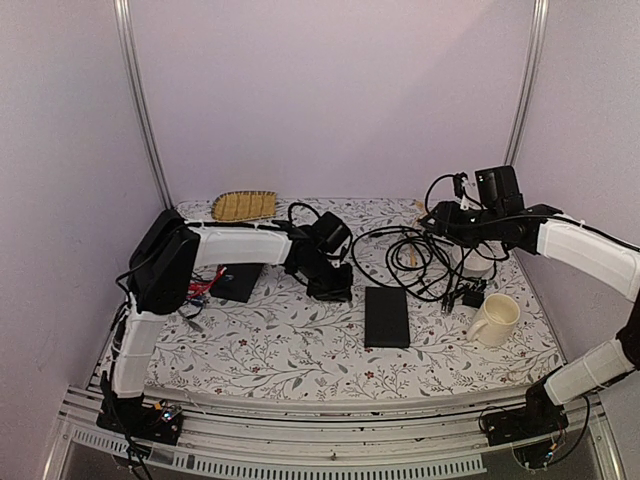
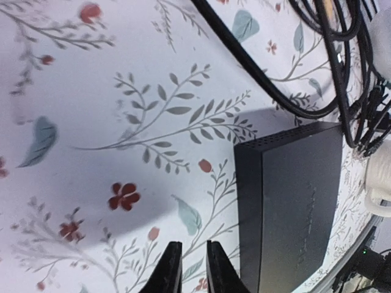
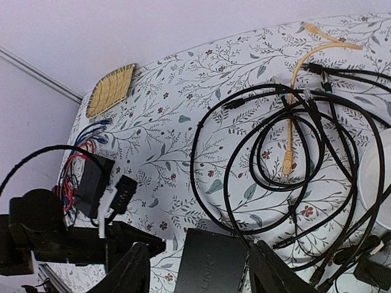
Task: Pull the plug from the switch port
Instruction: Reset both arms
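The left gripper (image 2: 188,268) is nearly closed, empty, beside the switch (image 2: 293,201). The right gripper (image 3: 201,271) is spread wide, empty, above it.

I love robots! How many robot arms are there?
2. The left arm reaches in from the left, ending just left of the switch. The right arm comes in from the right, over the cables. None seem hidden.

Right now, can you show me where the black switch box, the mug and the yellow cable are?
switch (image 1: 386,317), top external view, middle of its flat top.
mug (image 1: 497,318), top external view, its outer side wall.
yellow cable (image 3: 289,131), right wrist view, its straight stretch above the plug.
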`<act>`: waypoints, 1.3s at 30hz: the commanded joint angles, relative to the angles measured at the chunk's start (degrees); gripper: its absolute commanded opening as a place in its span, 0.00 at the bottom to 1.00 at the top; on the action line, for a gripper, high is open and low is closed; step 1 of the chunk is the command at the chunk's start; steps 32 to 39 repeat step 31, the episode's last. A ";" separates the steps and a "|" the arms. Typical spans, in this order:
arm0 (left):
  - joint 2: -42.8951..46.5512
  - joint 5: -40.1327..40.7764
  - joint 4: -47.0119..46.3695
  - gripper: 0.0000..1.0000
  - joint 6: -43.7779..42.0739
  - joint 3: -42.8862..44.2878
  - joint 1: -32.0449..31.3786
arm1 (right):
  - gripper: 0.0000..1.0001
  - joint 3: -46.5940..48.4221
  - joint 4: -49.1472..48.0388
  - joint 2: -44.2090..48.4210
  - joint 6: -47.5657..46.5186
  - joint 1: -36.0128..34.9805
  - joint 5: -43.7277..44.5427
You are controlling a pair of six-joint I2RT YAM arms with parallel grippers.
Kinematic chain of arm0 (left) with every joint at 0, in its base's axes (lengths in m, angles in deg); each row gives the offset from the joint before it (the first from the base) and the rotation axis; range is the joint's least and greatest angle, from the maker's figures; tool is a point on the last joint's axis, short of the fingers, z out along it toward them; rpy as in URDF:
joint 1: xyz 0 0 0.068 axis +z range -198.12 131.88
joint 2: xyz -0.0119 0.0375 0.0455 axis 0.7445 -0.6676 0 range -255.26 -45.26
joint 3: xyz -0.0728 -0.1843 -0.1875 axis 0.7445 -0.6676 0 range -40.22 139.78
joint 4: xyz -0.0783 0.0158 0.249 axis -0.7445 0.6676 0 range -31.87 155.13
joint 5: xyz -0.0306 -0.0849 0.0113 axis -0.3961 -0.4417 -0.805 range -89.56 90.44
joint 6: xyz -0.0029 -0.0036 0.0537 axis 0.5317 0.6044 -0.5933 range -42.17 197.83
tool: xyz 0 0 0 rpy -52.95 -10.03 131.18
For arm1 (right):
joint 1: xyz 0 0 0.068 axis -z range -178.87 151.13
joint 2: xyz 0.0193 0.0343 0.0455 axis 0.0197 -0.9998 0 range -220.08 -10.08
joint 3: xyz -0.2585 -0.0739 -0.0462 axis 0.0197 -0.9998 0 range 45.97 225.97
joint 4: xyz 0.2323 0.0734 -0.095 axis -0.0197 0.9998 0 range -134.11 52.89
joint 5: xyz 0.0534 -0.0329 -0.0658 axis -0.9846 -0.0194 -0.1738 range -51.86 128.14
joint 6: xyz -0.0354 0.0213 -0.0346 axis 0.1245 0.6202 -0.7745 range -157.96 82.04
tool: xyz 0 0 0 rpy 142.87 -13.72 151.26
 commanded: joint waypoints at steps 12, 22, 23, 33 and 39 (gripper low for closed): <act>55.54 49.50 -44.39 0.49 -15.05 -48.39 -1.02 | 0.66 -5.29 -11.35 8.31 -16.46 -6.22 20.03; 68.12 60.22 -49.83 0.98 -26.02 -59.96 -0.83 | 0.73 -5.83 -7.25 7.18 -12.15 -6.31 24.98; 69.00 60.71 -50.30 0.98 -26.18 -60.82 -0.81 | 0.73 -6.08 -7.31 7.54 -12.05 -6.31 25.17; 73.70 62.63 -50.35 0.98 -26.77 -64.49 -0.51 | 0.71 -9.25 -9.66 11.37 -12.72 -6.31 25.77; 73.70 62.63 -50.35 0.98 -26.77 -64.49 -0.51 | 0.71 -9.25 -9.66 11.37 -12.72 -6.31 25.77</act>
